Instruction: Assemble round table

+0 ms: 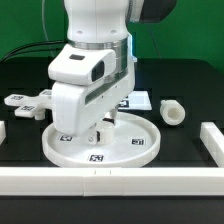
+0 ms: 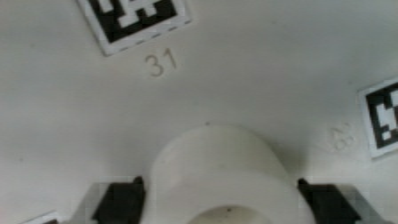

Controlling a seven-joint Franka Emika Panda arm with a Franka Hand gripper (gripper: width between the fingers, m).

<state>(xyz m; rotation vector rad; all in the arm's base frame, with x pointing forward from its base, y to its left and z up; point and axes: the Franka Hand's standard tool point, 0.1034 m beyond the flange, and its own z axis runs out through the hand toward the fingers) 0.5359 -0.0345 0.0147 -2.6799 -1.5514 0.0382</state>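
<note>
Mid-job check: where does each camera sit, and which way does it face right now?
Exterior view: off the arm, looking slightly down at the round disc; the arm and gripper show.
Wrist view: on the wrist, looking closely down at the disc's tagged face; both fingers show, flanking a white rounded part.
Shared: the disc and the gripper.

Reads "31" [image 2: 162, 64] in grey digits on the white face of the round disc [image 2: 80, 120], just below a black-and-white square tag [image 2: 139, 22]. Shows only faint grey marks [image 2: 333, 141] beside a second tag [image 2: 381, 120], too blurred to make out. Offers no legible lettering in the exterior view, its tags being too small.
</note>
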